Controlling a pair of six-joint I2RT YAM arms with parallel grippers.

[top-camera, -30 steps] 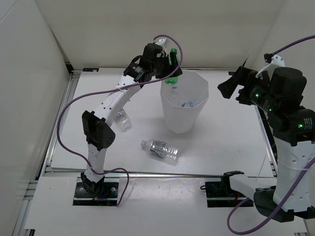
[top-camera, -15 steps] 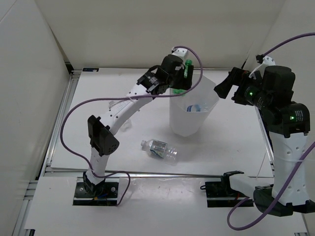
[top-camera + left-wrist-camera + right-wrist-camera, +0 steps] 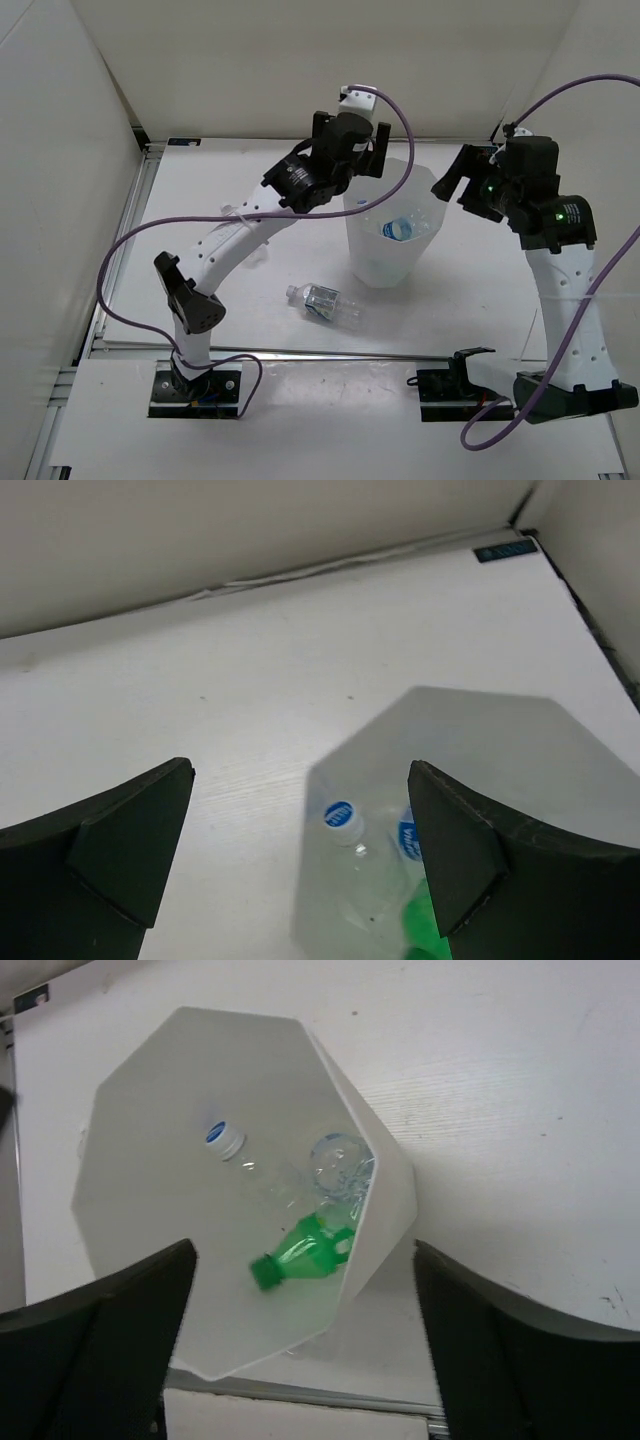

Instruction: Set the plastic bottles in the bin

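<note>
left gripper [image 3: 300, 780] hovers above the bin's [image 3: 375, 262] far-left rim, fingers wide apart, empty; right gripper [image 3: 455, 180] to the bin's right, spread and empty too. inside the bin: green bottle [image 3: 300, 1251] beside clear bottles [image 3: 262, 1175]. another clear bottle [image 3: 328, 303] lies on the table [image 3: 480, 300], near-left of it.

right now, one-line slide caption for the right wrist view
Green bottle and clear bottles lying inside the white bin, framed by open fingers

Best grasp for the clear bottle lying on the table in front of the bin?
I'd take the clear bottle at its labelled mid-body, from straight above, jaws across its width. It lies flat, white cap pointing left, with nothing touching it.
</note>
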